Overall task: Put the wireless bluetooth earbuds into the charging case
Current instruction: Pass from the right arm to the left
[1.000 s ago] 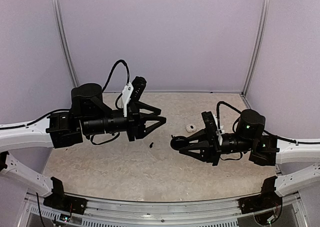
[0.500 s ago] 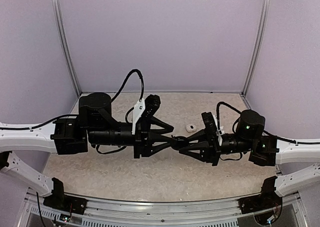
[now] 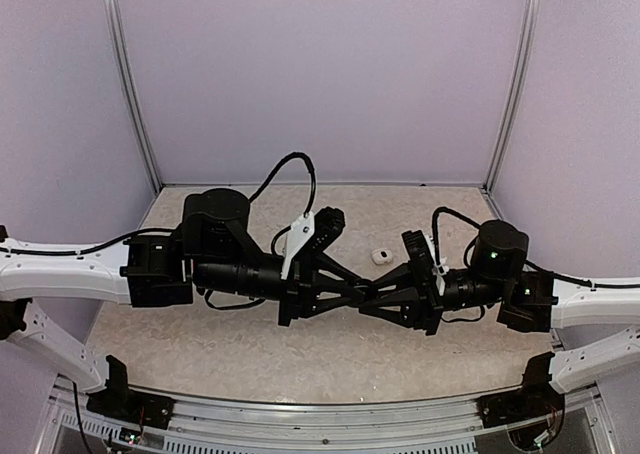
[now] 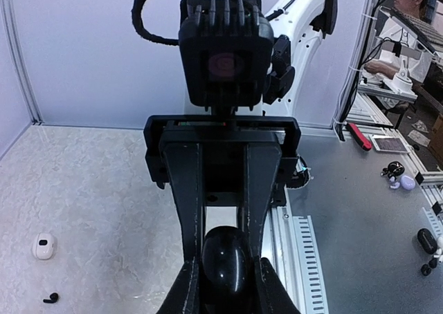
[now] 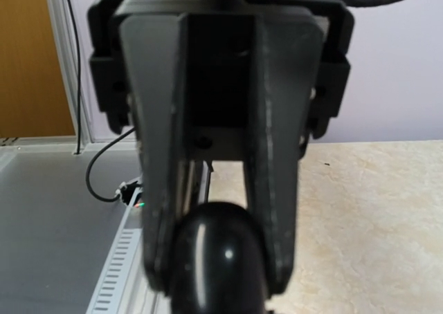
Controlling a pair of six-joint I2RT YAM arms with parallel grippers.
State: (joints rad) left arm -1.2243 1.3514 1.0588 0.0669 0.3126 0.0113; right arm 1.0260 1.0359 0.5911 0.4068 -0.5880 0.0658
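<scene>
- Where is an earbud?
- One black earbud [image 4: 50,298] lies on the table [image 4: 104,189], near the white case [image 4: 43,245].
- And the black charging case [image 4: 223,262]?
- It is off the table, between the two arms. The right gripper [image 3: 368,296] pinches it from the far end. The left gripper [image 4: 225,291] meets it tip to tip, its fingers pressed against the case's sides.

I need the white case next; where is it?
Top view: the white case sits on the table, right of centre, just beyond the right gripper.
</scene>
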